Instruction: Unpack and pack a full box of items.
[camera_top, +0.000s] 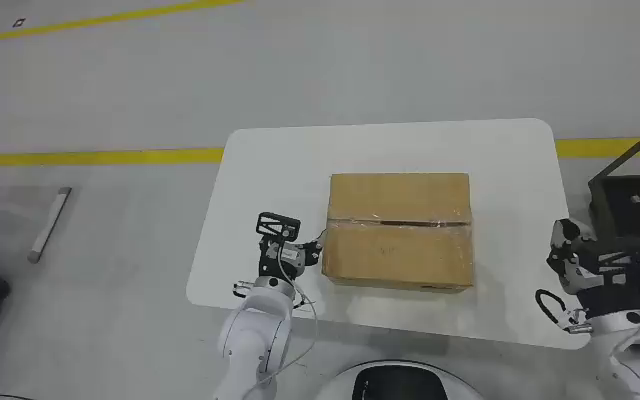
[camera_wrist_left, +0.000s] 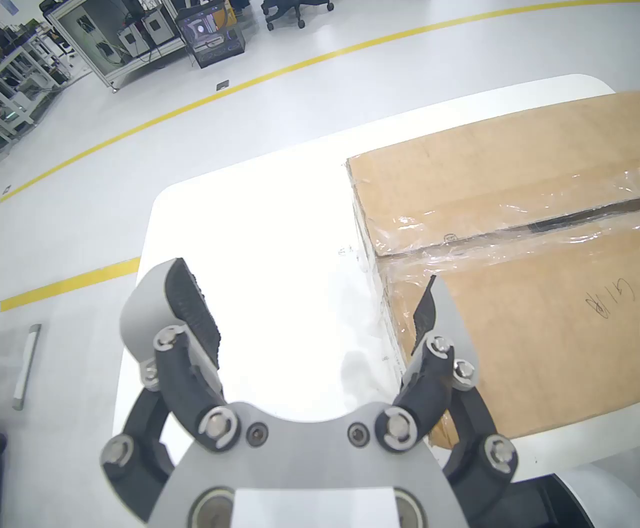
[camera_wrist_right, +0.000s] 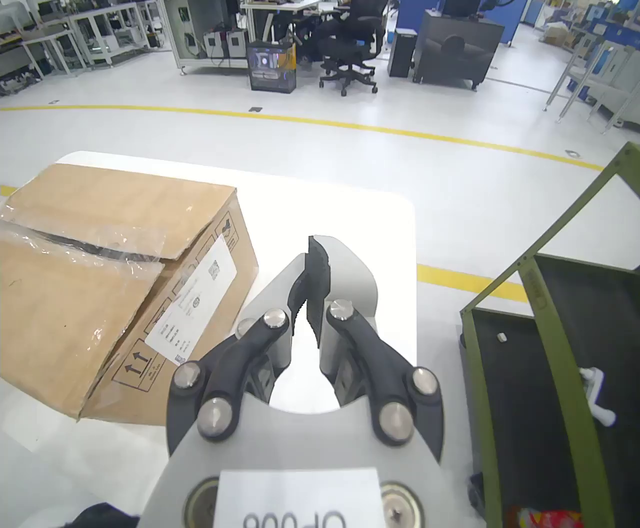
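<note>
On the floor far to the left of the white round-cornered table (camera_top: 270, 170) lay a slim grey bar (camera_top: 50, 222) (camera_wrist_left: 27, 365). The left gripper (camera_top: 278, 224) (camera_wrist_left: 305, 280) hung over the table's near-left part, just beside the near-left corner of the box. Its black ribbed fingers were spread wide with nothing between them. I could not tell whether the finger nearest the box touched the cardboard.

The brown rectangular cardboard box (camera_top: 400, 230) (camera_wrist_left: 500, 250) (camera_wrist_right: 100, 250) sat about mid-table, a little closer to the near edge than the far one. Its top flaps were folded shut, with a strip of wrinkled clear tape running left to right along the centre seam. A thin dark gap showed under the tape. Pen scribbles marked the near flap. The right end face carried a white paper label and black printed upright arrows, and the near flap's right edge looked bent.

The right gripper (camera_wrist_right: 310, 265) hung by the table's near-right corner, well apart from the box. Its pads were drawn together and it held nothing. Right of the table stood an olive-green framed cart (camera_top: 615, 195) (camera_wrist_right: 550, 300) with a black tray.
</note>
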